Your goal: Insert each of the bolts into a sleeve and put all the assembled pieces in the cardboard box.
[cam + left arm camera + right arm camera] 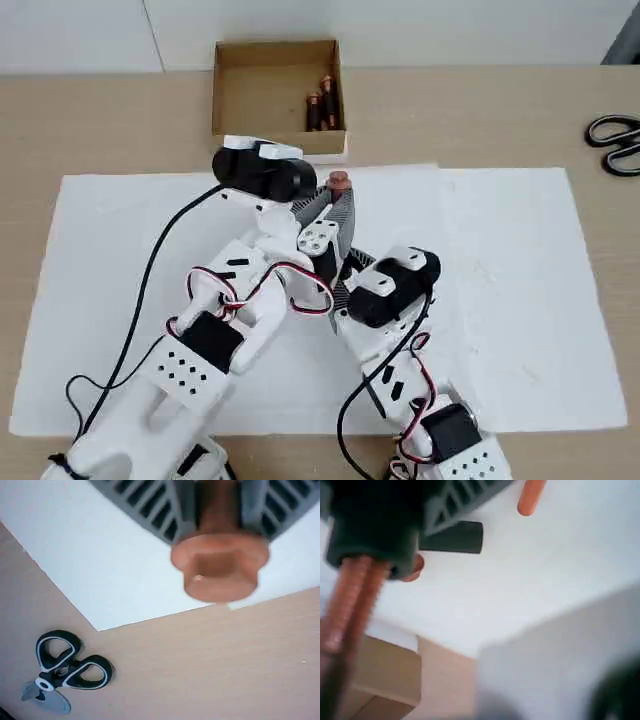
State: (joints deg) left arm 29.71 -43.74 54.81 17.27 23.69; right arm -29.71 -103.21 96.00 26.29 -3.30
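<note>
You are pinching the bolt (220, 570) tight in the left gripper (218, 510), over the white sheet (500, 260) near the far cardboard box (228, 95). This is likely so the right gripper (342, 280) can meet it, though its hold cannot be told.

The left gripper (335, 203) is held over a white sheet (500, 280). A bolt (338, 181) is clamped between its grey fingers (347, 215), and the copper head is shown at the fingertips, on the side toward a cardboard box (250, 100). The right arm (395, 285) is set close behind that gripper. The box is placed just beyond the gripper on the wooden table (480, 110), and assembled pieces (320, 100) are laid against the box wall nearest the gripper. Scissors (615, 143) are seen well off to the gripper's right.
</note>
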